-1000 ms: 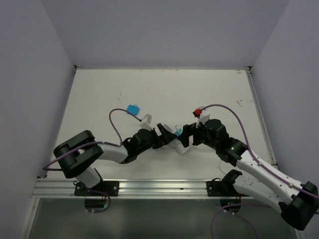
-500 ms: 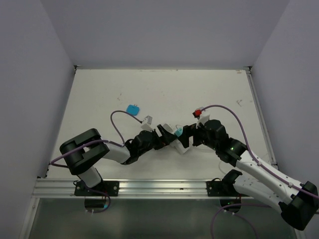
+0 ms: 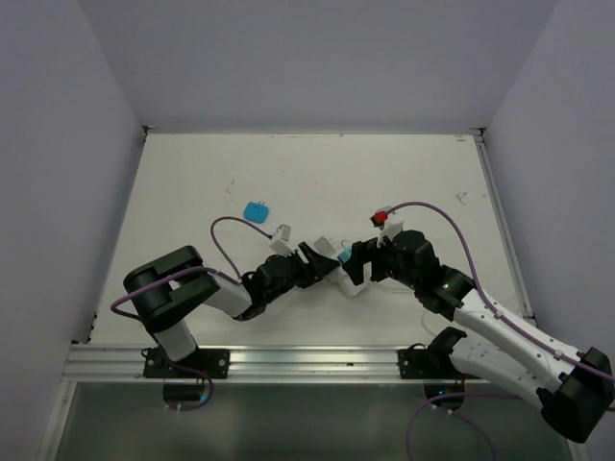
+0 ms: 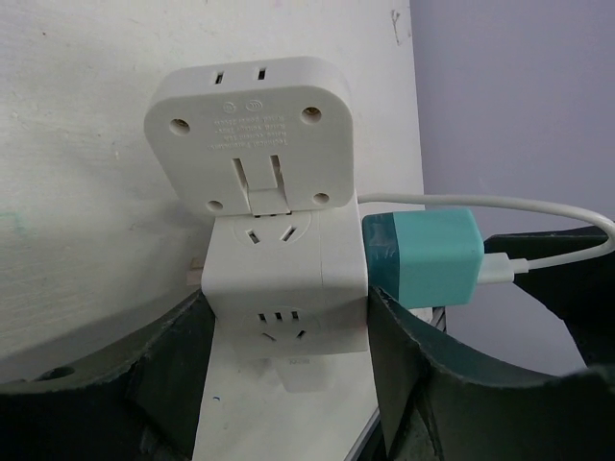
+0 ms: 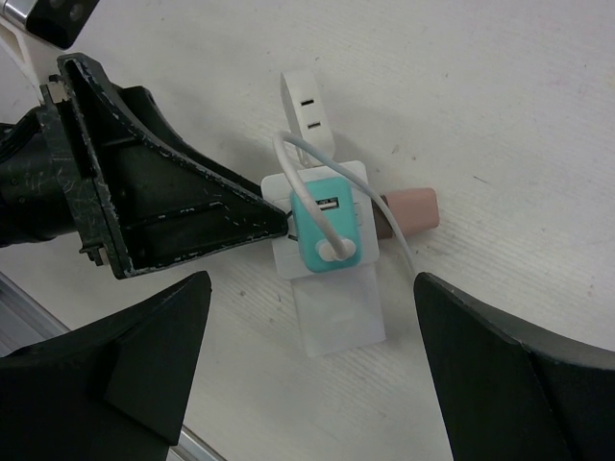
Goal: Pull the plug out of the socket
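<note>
The socket (image 4: 286,274), a white cube with outlet holes, lies on the counter (image 3: 384,173) near its front edge, between the two arms. The left end effector (image 4: 286,303) is clenched on it: its two dark fingers (image 4: 168,370) press against opposite sides of the cube.

The plug (image 4: 423,254), a teal block, is seated in the socket's face on the side towards the right arm. A white cable (image 4: 461,200) runs from the plug's outer end and loops back over it.

The right end effector (image 5: 312,288) hangs over the plug with its jaws spread wide and grasps nothing. In its wrist view one finger stands on each side of the plug, and neither touches it.

A flat white adapter (image 4: 248,125) with rounded corners touches the far end of the socket. It shows a labelled face, and a pair of slots in its edge. A pale block (image 5: 336,312) lies against the opposite end of the socket. A pink piece (image 5: 415,211) sticks out from beside the socket, partly hidden by it.

A blue item (image 3: 256,209) lies on the counter well apart from the socket, farther back and towards the left.
</note>
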`<move>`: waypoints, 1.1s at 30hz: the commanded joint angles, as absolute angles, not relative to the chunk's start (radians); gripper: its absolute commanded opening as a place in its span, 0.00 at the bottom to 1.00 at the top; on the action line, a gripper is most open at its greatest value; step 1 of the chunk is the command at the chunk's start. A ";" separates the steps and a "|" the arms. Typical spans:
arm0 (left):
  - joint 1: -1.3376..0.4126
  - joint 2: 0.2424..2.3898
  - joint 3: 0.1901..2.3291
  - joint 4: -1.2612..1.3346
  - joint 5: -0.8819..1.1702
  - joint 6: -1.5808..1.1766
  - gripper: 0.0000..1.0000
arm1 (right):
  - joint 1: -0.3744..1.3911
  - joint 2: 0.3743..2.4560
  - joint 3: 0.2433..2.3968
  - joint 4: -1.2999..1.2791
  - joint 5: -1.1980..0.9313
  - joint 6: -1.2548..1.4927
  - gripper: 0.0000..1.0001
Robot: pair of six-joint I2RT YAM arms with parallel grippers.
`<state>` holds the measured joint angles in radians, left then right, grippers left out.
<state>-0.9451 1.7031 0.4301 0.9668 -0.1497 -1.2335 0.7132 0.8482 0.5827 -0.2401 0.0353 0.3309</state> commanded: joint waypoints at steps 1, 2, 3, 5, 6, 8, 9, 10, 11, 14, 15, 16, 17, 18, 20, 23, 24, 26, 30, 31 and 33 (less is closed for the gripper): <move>-0.951 1.701 0.411 1.077 -0.196 -1.224 0.54 | 0.718 0.851 0.580 -0.183 0.037 0.342 0.91; -0.951 1.700 0.410 1.077 -0.196 -1.224 0.46 | 0.718 0.853 0.578 -0.180 0.037 0.342 0.91; -0.951 1.698 0.407 1.077 -0.199 -1.224 0.43 | 0.718 0.853 0.577 -0.176 0.038 0.344 0.91; -0.950 1.695 0.402 1.075 -0.198 -1.224 0.34 | 0.718 0.857 0.575 -0.172 0.040 0.342 0.90; -0.951 1.694 0.399 1.077 -0.199 -1.223 0.30 | 0.718 0.861 0.575 -0.170 0.047 0.344 0.90; -0.950 1.687 0.397 1.077 -0.193 -1.218 0.21 | 0.718 0.868 0.578 -0.169 0.057 0.345 0.90; -0.951 1.684 0.396 1.072 -0.190 -1.215 0.18 | 0.719 0.871 0.578 -0.163 0.061 0.345 0.89; -0.950 1.675 0.396 1.068 -0.189 -1.206 0.16 | 0.718 0.876 0.578 -0.157 0.064 0.347 0.89; -0.951 1.671 0.396 1.062 -0.184 -1.203 0.10 | 0.718 0.890 0.578 -0.147 0.064 0.345 0.87; -0.950 1.646 0.387 1.028 -0.183 -1.195 0.00 | 0.718 0.934 0.586 -0.120 0.048 0.351 0.84; -0.950 1.640 0.382 1.013 -0.183 -1.193 0.00 | 0.718 0.945 0.587 -0.106 0.048 0.356 0.83; -0.950 1.625 0.379 1.005 -0.183 -1.190 0.00 | 0.718 0.960 0.588 -0.097 0.045 0.359 0.79; -0.950 1.615 0.371 0.990 -0.184 -1.189 0.00 | 0.719 0.980 0.589 -0.091 0.035 0.360 0.78; -0.950 1.608 0.368 0.980 -0.186 -1.187 0.00 | 0.718 0.992 0.589 -0.072 0.032 0.362 0.76; -0.950 1.582 0.361 0.956 -0.190 -1.181 0.00 | 0.719 1.008 0.591 -0.061 0.023 0.367 0.73; -0.950 1.556 0.353 0.917 -0.196 -1.177 0.00 | 0.719 1.041 0.591 -0.035 0.011 0.371 0.70; -0.950 1.551 0.353 0.911 -0.196 -1.177 0.00 | 0.719 1.048 0.589 -0.026 0.009 0.373 0.69; -0.950 1.546 0.351 0.905 -0.192 -1.177 0.00 | 0.722 1.068 0.588 -0.011 0.003 0.379 0.68; -0.950 1.545 0.350 0.904 -0.190 -1.184 0.00 | 0.729 1.097 0.588 0.029 -0.026 0.387 0.65; -0.950 1.543 0.351 0.902 -0.192 -1.190 0.00 | 0.735 1.106 0.588 0.035 -0.029 0.387 0.64; -0.950 1.540 0.351 0.899 -0.193 -1.196 0.00 | 0.741 1.118 0.586 0.049 -0.032 0.390 0.63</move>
